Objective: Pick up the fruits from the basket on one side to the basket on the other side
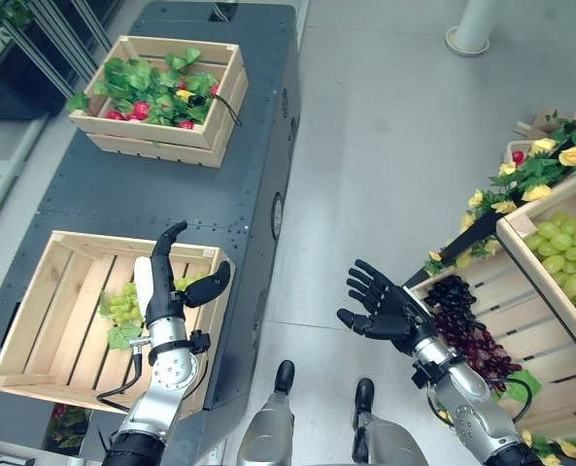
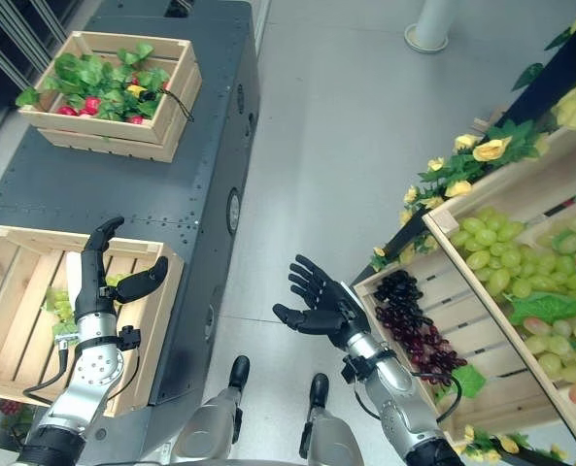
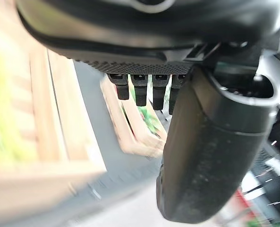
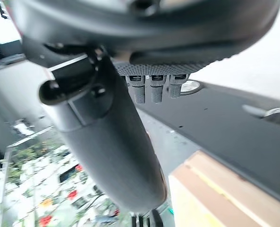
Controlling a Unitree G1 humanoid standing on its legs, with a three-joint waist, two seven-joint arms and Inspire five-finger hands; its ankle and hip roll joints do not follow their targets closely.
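Fingers straight and spread on both sides: our left hand hangs open above the pale slatted wooden crate on the dark grey riveted table, and our right hand is splayed, palm toward the table, holding nothing, over the floor between the table and the fruit stand.

The small bunch of green grapes lies inside that crate, just beside and below the left fingers, apart from them. The dark purple grape bunch sits in the lower wooden tray of the stand, just beyond the right hand and not touching it. A heap of green grapes fills the tray above.

We judge that we are between transfers: one bunch is delivered, neither hand carries anything. The next move, as we see it, calls for the left hand to reach down into the crate and close round the green bunch, without crushing the fruit.

A second wooden crate of green leaves and red fruit stands at the table's far end.
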